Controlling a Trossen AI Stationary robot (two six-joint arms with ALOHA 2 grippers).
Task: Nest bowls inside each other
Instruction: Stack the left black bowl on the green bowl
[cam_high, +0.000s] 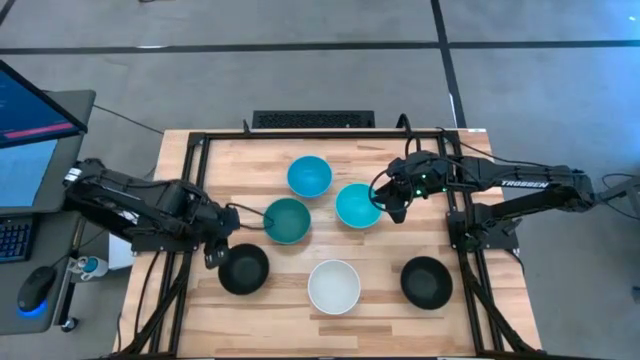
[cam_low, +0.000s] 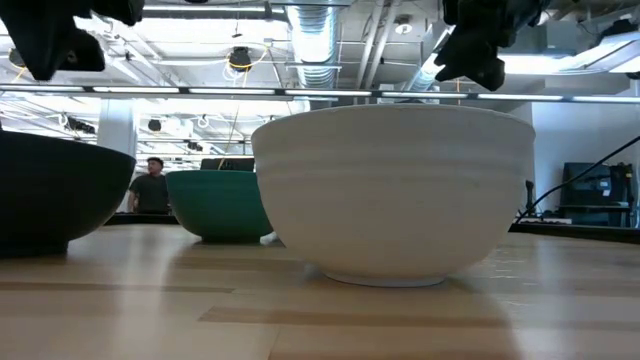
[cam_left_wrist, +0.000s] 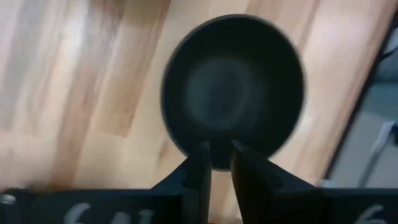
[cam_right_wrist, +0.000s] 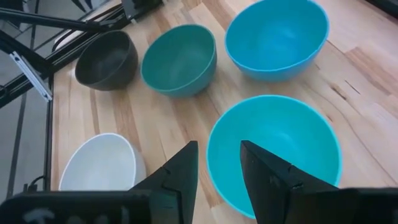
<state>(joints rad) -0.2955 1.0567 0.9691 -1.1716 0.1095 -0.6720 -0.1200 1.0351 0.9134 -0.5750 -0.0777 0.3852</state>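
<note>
Risk: left gripper (cam_left_wrist: 221, 162) fingers, narrowly parted and empty, hover above black bowl (cam_high: 244, 269) at lower left; shallow bite could slip. Right gripper (cam_right_wrist: 217, 163), fingers parted, empty, over cyan bowl (cam_high: 357, 205) rim at centre; could shove it across worktop (cam_high: 380, 300).

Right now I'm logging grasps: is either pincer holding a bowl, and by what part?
Nothing is held. The left pincer hovers open above the black bowl; the right pincer hovers open over the cyan bowl's rim.

Low view: white bowl (cam_low: 393, 195) hides table centre; black bowl (cam_low: 55, 195) cut by frame edge; both grippers cropped at top. Left wrist view: black bowl blurred. Right wrist view: blue bowl cut by frame edge, white bowl partly hidden by gripper.
</note>
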